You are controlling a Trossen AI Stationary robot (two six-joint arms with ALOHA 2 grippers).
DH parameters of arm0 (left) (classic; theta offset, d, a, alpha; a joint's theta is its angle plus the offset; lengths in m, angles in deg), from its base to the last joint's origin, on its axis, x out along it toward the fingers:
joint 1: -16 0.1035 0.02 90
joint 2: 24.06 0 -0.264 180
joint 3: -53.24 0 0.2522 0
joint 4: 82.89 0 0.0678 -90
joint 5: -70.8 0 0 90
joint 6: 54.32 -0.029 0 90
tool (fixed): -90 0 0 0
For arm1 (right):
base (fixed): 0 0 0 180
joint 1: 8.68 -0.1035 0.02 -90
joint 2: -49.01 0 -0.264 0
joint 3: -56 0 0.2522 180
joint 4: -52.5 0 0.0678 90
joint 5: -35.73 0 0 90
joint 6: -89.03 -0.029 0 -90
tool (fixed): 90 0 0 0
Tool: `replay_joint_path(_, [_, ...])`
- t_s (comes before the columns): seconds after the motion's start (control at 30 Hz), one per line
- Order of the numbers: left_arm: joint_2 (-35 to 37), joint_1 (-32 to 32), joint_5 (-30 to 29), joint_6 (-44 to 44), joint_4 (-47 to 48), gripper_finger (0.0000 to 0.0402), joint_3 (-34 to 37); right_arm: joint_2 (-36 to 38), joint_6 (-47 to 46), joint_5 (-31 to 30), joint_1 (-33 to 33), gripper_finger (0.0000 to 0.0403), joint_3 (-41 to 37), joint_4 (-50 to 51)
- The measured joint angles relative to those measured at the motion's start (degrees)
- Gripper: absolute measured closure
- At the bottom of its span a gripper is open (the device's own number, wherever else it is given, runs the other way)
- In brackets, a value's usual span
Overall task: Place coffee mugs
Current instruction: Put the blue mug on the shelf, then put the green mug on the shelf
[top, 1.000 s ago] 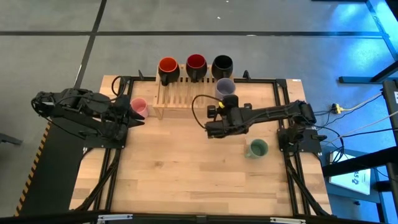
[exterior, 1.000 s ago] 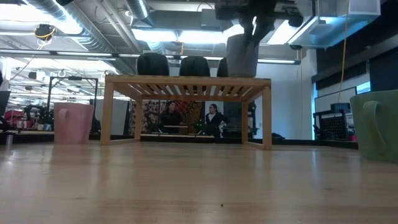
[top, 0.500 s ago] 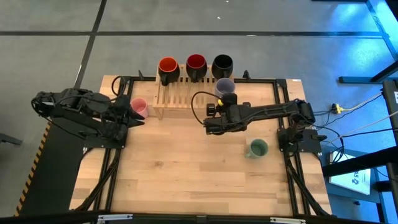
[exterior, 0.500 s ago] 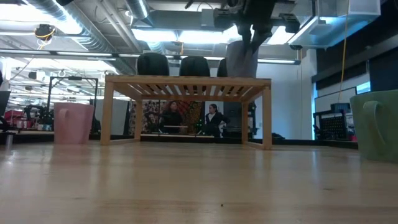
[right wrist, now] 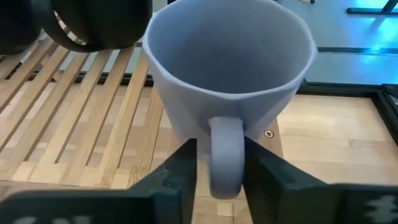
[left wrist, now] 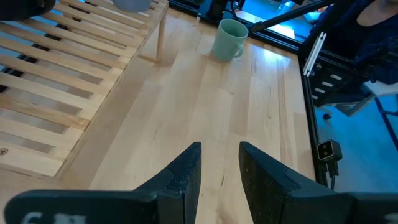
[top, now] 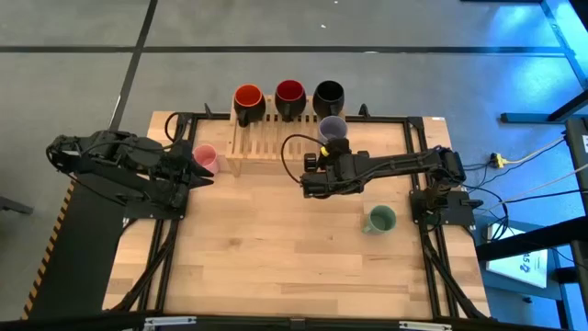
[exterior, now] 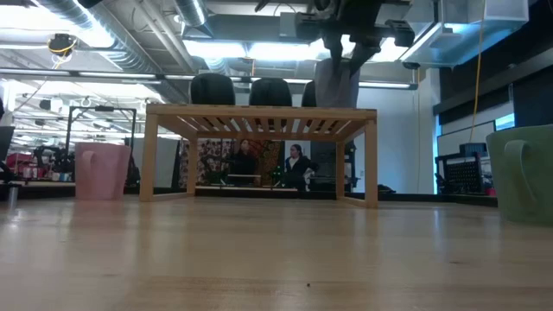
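The lavender mug [top: 331,128] is between my right gripper's opening fingers, over the right end of the wooden slatted rack [top: 262,147]. In the low view its base [exterior: 337,99] is level with the rack top; I cannot tell whether they touch. The orange [top: 248,96], dark red [top: 289,92] and black [top: 328,92] mugs stand in a row along the rack's far edge. The pink mug [top: 205,157] stands on the table left of the rack, beside my open left gripper [top: 206,174]. The green mug [top: 379,219] stands on the table to the right. My right gripper is opening around the lavender mug's handle [right wrist: 226,134] with its two fingers [right wrist: 183,171], one on each side of the loop. The fingers come from the table's near side, pointing toward the rack. The mug stays about upright with its mouth up.
The rack's front slats [right wrist: 74,124] are bare left of the lavender mug. Black frame rails [top: 418,138] border the table on the left, far and right sides. Bare wood lies between the rack and the near edge. People sit in the room beyond the rack [exterior: 294,164].
My right gripper has come down a little and shifted slightly toward the far edge, and is now opening around the lavender mug's handle; the mug has stayed over the rack's right end. The left arm has kept still.
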Motion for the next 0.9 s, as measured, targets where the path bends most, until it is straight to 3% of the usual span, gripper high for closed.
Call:
replay_joint_path(0.4, [0.0,0.0,0.0,-0.1,0.0,0.0299,0.0,1.0,1.2,2.7,-0.1,0.0182,1.9,3.3])
replay_joint_path(0.67, [0.0,0.0,0.0,-0.1,0.0,0.0299,0.0,2.8,5.8,11.7,-1.5,0.017,9.8,5.4])
replay_joint_path(0.9, [0.0,0.0,0.0,-0.1,0.0,0.0299,0.0,2.8,3.3,19.4,-12.5,0.0171,11.9,-0.3])
